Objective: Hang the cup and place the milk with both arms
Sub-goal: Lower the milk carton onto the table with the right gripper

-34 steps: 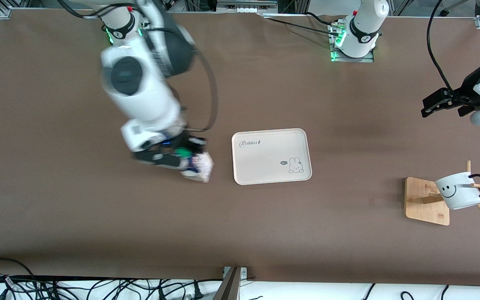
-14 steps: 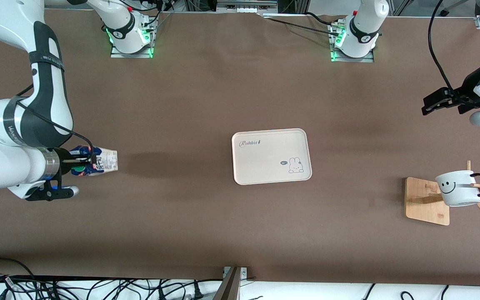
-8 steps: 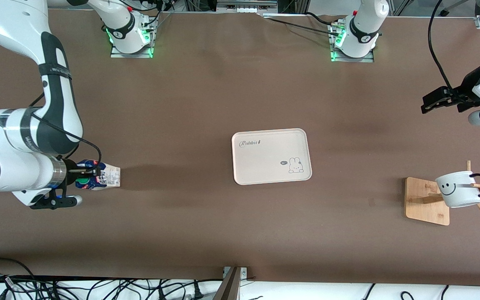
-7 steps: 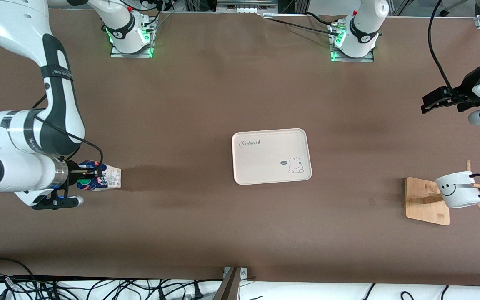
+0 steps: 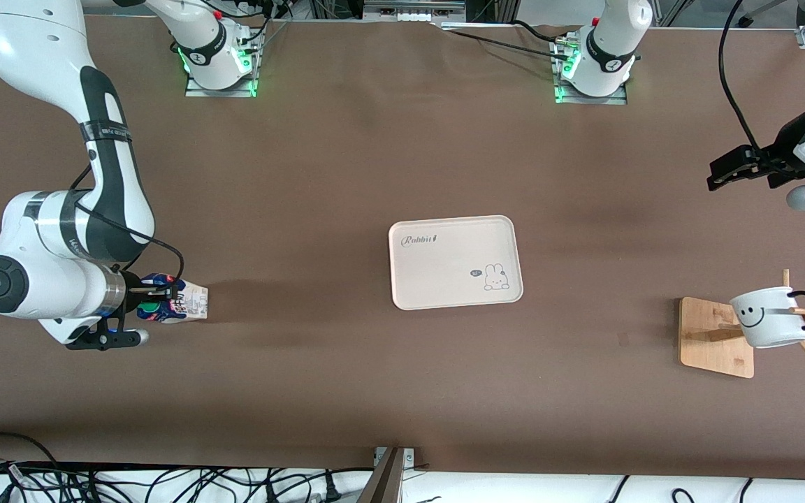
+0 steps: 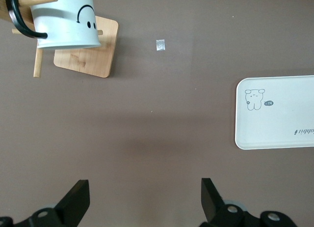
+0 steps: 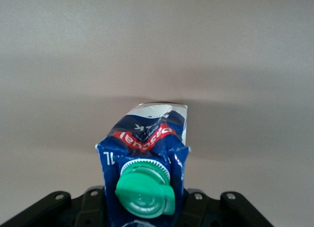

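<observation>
The cup (image 5: 769,320) hangs by its handle on the wooden rack (image 5: 717,337), nearest the front camera, at the left arm's end of the surface (image 5: 402,391). The right jaws (image 5: 154,299) are clamped on the milk (image 5: 182,304), well apart from the tray (image 5: 455,262). The left jaws (image 5: 731,171) wait, spread apart, over bare surface.

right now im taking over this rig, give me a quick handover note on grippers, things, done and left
Right gripper: fingers shut on the milk, at the right arm's end of the table, well short of the tray.
Left gripper: open, holding nothing, waiting over the left arm's end of the table.
Done: the cup hangs on the wooden rack by its handle.
Left: get the milk onto the tray, presumably, and release it.
</observation>
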